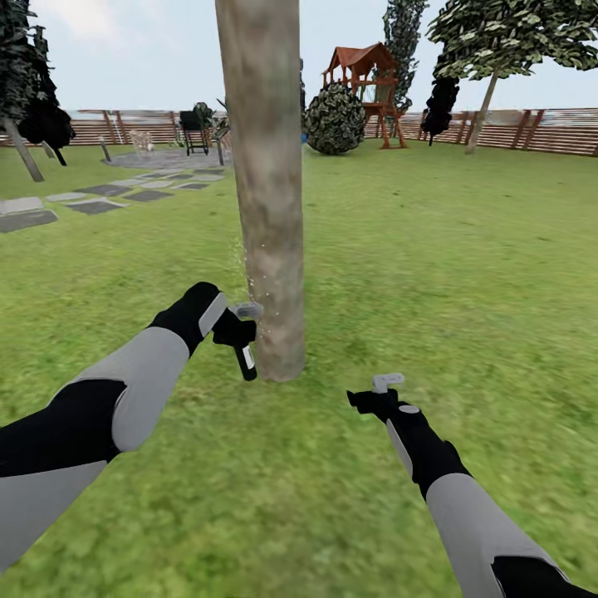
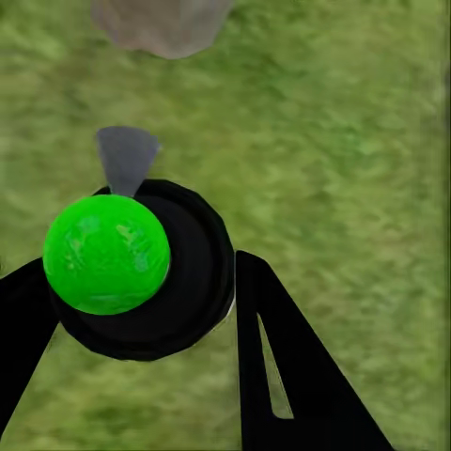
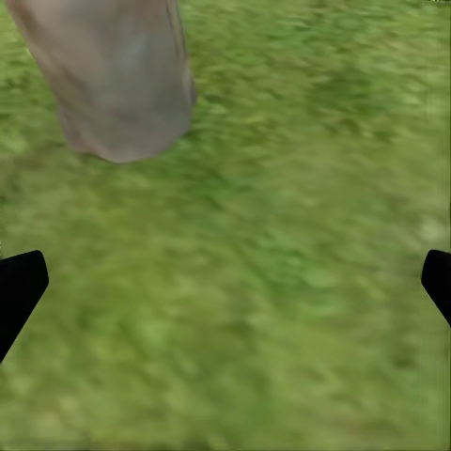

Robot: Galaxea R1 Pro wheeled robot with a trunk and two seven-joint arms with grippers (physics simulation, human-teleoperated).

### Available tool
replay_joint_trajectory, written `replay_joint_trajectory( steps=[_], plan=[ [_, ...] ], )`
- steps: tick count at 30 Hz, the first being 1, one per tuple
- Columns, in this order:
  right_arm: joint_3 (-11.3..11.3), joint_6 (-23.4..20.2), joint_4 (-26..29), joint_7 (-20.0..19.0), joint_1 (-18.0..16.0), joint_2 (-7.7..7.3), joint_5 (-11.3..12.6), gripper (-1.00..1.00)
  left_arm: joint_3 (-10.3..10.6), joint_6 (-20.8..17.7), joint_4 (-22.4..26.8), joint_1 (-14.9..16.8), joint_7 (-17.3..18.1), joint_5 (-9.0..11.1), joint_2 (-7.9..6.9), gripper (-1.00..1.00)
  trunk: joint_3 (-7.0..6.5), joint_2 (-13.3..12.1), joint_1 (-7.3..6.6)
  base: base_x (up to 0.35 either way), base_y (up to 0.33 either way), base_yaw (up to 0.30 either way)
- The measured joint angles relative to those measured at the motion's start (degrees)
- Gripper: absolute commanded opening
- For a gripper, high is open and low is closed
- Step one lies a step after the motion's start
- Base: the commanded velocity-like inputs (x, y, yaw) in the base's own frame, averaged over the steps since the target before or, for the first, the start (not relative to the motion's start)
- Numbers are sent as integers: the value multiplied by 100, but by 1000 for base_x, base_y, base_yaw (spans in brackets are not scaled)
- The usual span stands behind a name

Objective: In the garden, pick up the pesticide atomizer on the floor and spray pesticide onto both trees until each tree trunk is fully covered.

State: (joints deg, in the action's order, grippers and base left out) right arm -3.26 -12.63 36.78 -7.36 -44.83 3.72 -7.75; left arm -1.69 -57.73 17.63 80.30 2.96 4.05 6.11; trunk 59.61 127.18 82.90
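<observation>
Between the left gripper's point(image 1: 235, 325) jaws sits the atomizer point(image 1: 243, 349), clamped, its black body hanging down and its green-topped head point(image 2: 106, 254) seen from the wrist. Just beyond the jaws stands the trunk point(image 1: 267, 191), pale specks scattered on the bark beside them. Off to the other side, the right gripper point(image 1: 380, 393) hovers over the lawn point(image 1: 465, 274) with jaws spread wide and nothing between them, the trunk's foot point(image 3: 117, 85) ahead of it.
</observation>
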Motion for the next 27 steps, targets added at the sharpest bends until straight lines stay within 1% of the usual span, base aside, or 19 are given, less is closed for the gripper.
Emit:
replay_joint_trajectory(
  steps=[3,10,18,24,27],
  plan=[
    [0,0,1,0,0,-1,3,100,1,-3,63,-1,-2,1,6,-100,0,0,0,0,-272,129],
    [0,-1,3,4,-1,-1,3,100,1,-9,12,-5,-2,15,26,-100,0,0,0,-7,-272,10],
    [0,0,2,5,1,-1,4,100,12,-20,24,-151,-2,-22,21,-100,0,0,3,-191,-228,14],
    [0,2,-1,8,-1,0,1,100,11,-24,52,-159,-26,-45,10,-100,0,0,2,-216,-214,238],
    [0,1,-1,9,-1,0,3,100,15,-17,54,-161,-51,-56,10,-100,0,0,1,-72,-254,274]
  ],
)
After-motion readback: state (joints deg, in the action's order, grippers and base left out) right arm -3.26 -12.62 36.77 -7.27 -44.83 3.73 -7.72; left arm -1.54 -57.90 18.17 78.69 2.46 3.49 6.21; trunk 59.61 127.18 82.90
